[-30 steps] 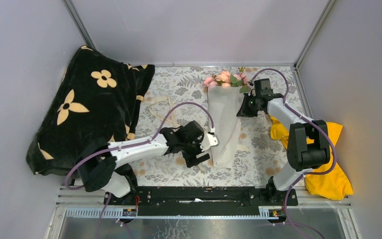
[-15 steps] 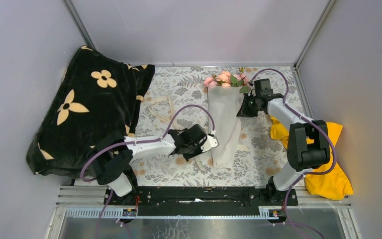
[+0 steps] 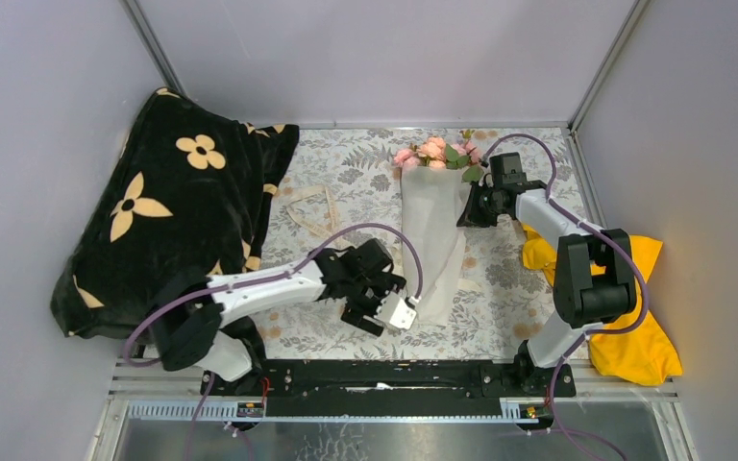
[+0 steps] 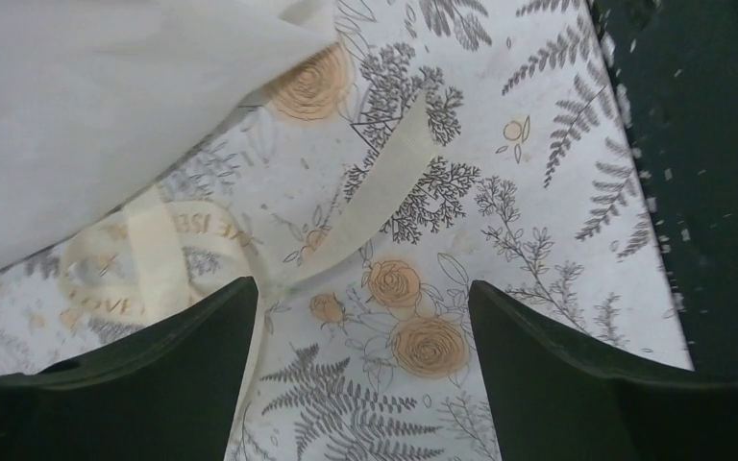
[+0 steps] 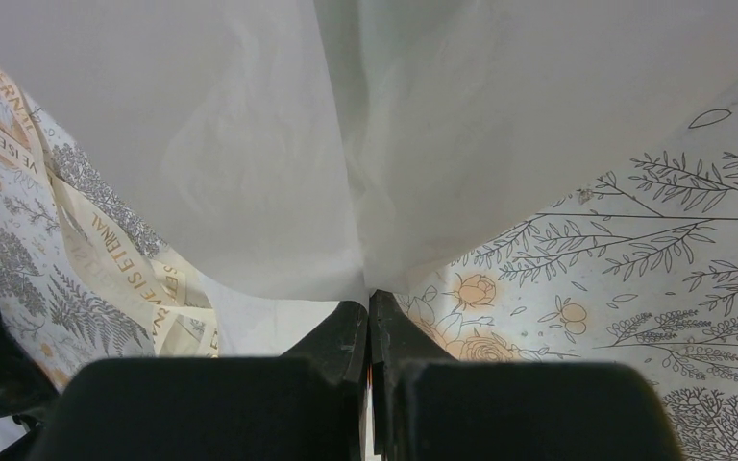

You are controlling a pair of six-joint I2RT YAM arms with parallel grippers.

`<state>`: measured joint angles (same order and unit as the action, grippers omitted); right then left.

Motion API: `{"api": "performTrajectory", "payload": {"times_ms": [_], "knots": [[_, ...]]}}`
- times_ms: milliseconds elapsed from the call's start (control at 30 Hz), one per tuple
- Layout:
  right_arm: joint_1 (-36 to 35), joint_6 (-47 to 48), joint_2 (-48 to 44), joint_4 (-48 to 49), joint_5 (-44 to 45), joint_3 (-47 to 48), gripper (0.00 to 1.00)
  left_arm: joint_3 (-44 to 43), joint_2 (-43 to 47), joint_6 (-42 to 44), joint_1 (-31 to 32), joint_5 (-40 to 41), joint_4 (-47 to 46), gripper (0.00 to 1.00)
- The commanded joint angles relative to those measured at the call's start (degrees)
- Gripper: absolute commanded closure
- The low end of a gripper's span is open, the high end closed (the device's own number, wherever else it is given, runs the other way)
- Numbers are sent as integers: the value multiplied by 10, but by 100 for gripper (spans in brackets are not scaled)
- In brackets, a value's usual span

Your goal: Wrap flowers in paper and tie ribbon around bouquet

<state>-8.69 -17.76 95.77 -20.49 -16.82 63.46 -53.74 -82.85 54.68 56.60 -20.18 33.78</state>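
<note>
One bouquet (image 3: 432,221), perhaps one ribbon (image 4: 384,184).

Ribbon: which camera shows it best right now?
Left wrist: the ribbon lies close up ahead of the open left gripper, one stretch tucked under the paper. The top view shows only a small pale loop left of the paper; the right wrist, a lettered stretch at its left edge.

White paper (image 3: 432,230), pink flowers (image 3: 432,150) (black floral blanket (image 3: 168,216)).
</note>
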Motion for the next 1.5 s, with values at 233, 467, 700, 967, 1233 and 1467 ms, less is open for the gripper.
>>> {"api": "performTrajectory", "payload": {"times_ms": [233, 467, 700, 967, 1233, 1467], "knots": [[-4, 3, 1, 6, -5, -2, 100, -20, -123, 148, 1, -30, -38, 20], [-4, 4, 4, 9, -8, -3, 100, -6, -157, 95, 0, 48, -74, 76], [-4, 4, 15, 16, -17, -5, 100, -190, -51, -113, 0, 19, 63, 100], [-4, 0, 28, 22, -21, 1, 100, -588, 18, -294, -77, 260, 90, 100], [-26, -15, 25, 27, -51, 12, 100, -515, 37, -311, -187, 287, 35, 100], [-85, -51, 33, 53, -81, 34, 100, -278, 52, -387, -268, 198, -35, 100]]}}
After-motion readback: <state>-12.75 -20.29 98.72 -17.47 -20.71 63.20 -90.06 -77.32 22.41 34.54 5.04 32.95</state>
